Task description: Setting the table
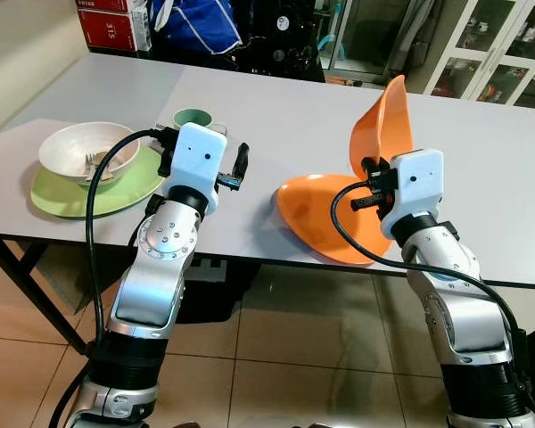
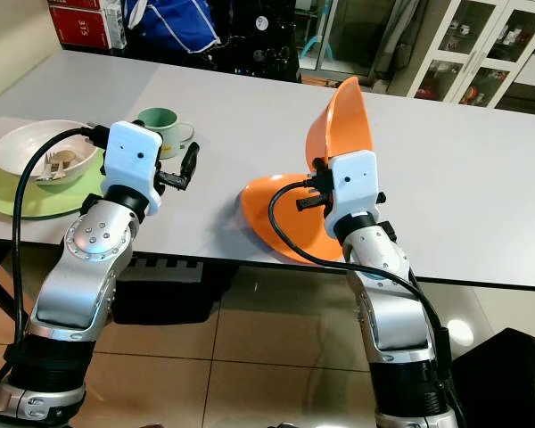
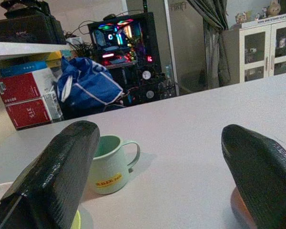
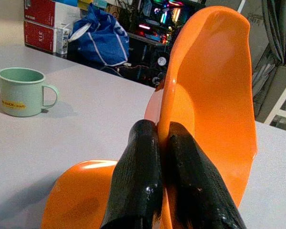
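My right gripper (image 4: 164, 143) is shut on the rim of an orange bowl (image 1: 388, 125), which it holds tilted on edge above an orange plate (image 1: 316, 214) lying near the table's front edge. My left gripper (image 3: 157, 176) hovers open well above the table, left of the orange plate. Beyond its fingers stands a pale green mug (image 3: 109, 162), handle pointing right. At the far left a white bowl (image 1: 85, 147) with a fork in it rests on a green plate (image 1: 71, 196).
The grey table (image 1: 276, 107) runs wide, with bare surface behind the orange plate and to the right. Past its far edge are red boxes (image 1: 107, 27), a blue bag (image 1: 196, 22), a computer with coloured lights, and white cabinets (image 1: 499, 53). Tiled floor lies below.
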Controlling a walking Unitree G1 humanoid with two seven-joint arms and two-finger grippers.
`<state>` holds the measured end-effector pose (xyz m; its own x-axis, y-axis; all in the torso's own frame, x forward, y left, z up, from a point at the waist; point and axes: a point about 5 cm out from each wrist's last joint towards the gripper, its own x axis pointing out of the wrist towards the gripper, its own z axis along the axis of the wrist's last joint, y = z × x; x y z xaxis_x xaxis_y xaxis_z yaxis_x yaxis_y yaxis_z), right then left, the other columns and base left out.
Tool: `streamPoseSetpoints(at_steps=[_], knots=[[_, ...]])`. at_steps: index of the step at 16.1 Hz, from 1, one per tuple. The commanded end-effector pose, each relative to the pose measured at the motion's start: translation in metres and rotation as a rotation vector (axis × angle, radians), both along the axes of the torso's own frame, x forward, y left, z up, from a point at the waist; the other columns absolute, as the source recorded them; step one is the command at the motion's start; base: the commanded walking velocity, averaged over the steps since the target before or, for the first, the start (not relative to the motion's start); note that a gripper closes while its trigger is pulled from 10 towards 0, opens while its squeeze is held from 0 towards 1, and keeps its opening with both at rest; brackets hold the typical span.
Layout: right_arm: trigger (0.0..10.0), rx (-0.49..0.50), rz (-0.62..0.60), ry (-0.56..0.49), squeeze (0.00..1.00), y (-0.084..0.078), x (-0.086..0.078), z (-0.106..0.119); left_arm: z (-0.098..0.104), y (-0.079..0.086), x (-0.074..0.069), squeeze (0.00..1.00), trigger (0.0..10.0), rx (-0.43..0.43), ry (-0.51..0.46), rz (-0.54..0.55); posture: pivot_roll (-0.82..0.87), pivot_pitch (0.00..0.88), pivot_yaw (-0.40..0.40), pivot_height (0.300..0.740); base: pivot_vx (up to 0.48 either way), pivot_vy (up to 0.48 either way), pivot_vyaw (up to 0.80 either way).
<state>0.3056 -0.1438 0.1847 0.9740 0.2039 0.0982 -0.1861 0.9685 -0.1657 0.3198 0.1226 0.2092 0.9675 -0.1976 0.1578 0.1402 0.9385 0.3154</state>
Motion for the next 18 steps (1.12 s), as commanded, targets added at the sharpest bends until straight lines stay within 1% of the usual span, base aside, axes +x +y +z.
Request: streamPoseSetpoints(at_steps=[1, 14, 18], knots=[[10.0, -0.007, -0.005, -0.037, 0.00, -0.0027, 0.0009, 0.0100, 0.0038, -0.0009, -0.0004, 0.00, 10.0, 0.006, -0.012, 0.006, 0.01, 0.000, -0.119, 0.740, 0.000, 0.000, 0.00], [10.0, -0.008, -0.012, -0.038, 0.00, -0.0040, 0.0010, 0.0102, 0.0025, -0.0020, -0.0007, 0.00, 10.0, 0.014, -0.005, 0.000, 0.01, 0.000, -0.112, 0.740, 0.000, 0.000, 0.00], [10.0, -0.028, 0.001, -0.033, 0.00, -0.0111, 0.0031, 0.0115, 0.0013, -0.0015, -0.0016, 0.00, 10.0, 0.016, -0.003, 0.005, 0.02, 0.000, -0.130, 0.740, 0.000, 0.000, 0.00]])
